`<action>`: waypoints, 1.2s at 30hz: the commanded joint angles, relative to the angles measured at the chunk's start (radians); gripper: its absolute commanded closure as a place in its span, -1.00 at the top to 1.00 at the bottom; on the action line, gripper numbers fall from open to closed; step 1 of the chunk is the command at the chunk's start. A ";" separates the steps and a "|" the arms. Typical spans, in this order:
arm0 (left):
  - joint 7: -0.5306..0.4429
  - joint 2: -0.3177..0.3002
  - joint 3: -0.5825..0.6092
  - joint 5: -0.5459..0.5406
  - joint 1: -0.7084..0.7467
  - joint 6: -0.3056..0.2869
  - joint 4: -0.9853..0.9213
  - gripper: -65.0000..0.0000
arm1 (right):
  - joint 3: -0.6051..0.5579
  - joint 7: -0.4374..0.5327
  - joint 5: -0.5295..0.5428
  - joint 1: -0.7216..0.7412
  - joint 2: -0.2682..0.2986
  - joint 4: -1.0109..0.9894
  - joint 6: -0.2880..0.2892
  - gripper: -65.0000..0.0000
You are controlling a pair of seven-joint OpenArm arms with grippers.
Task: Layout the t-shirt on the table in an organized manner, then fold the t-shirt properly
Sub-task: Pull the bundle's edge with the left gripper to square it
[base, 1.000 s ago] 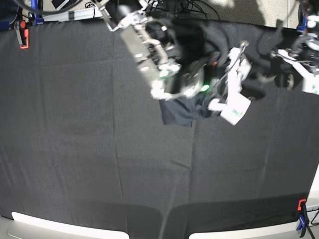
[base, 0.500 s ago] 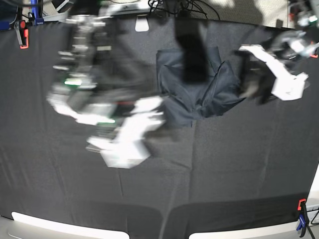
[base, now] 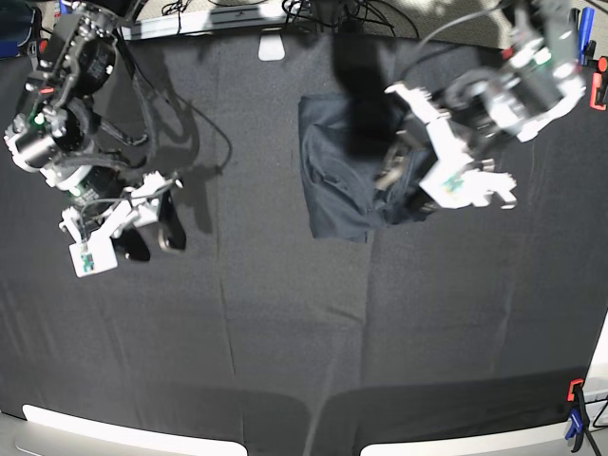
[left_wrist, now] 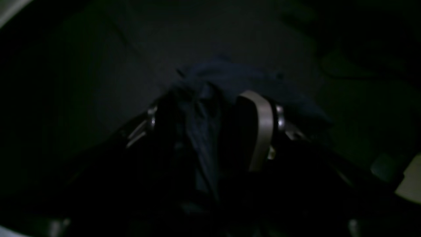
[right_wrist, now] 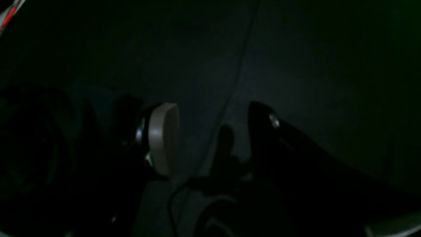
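Wide black surface (base: 285, 342) filling the base view, faintly creased, with pale strips along the near edge. One t-shirt (base: 351, 171), dark navy, bunched and partly folded toward the far side of the surface, right of centre in the base view. Two arms, one per side. Left end effector (base: 404, 185) raised over the t-shirt's right edge; in the left wrist view, a hanging fold of blue t-shirt (left_wrist: 204, 131) between the fingers (left_wrist: 260, 128), jaws set wide but apparently gripping the cloth. Right end effector (base: 152, 228) well apart from the t-shirt, raised over bare surface on the base view's left; in the right wrist view, jaws spread around nothing, one pale finger pad (right_wrist: 162, 138) against dark cloth.

Clamps counted in the base view: one orange and blue at the near right corner (base: 575, 413), one orange at the far right edge (base: 598, 85).

Writing: small green-marked stickers on both white end effector housings, too small to read. No label visible on the t-shirt.

Only in the base view: both arms together and most of the t-shirt's outline. Only in the left wrist view: cloth between the fingers. Only in the right wrist view: the empty gap and a crease line (right_wrist: 236, 82) in the surface running away from it. Both wrist views very dark.
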 commanded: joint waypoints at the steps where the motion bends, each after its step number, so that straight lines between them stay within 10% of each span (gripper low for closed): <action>1: -0.018 -0.003 0.000 0.004 -0.018 0.013 -0.005 -0.09 | 0.002 0.011 0.025 0.013 0.009 0.018 -0.003 0.01; 6: 0.022 -0.003 0.000 0.011 -0.012 0.011 -0.058 -0.19 | 0.002 0.011 0.024 0.013 0.009 0.018 -0.003 0.01; 11: 0.020 -0.004 -0.016 -0.016 0.047 0.013 -0.046 -0.96 | 0.002 0.027 0.024 0.014 0.009 0.018 -0.003 0.01; 21: 0.046 -0.004 -0.375 -0.230 0.180 0.019 -0.017 -0.95 | 0.002 0.041 0.024 0.014 0.009 0.018 -0.003 0.01; 31: 0.494 -0.018 -0.402 -0.249 0.199 -0.084 -0.017 -0.94 | 0.000 0.041 0.024 0.014 0.009 0.018 -0.003 0.01; 36: 0.561 -0.135 -0.405 -0.336 0.198 -0.084 -0.017 -0.48 | 0.000 0.041 0.024 0.014 0.009 0.018 -0.003 0.01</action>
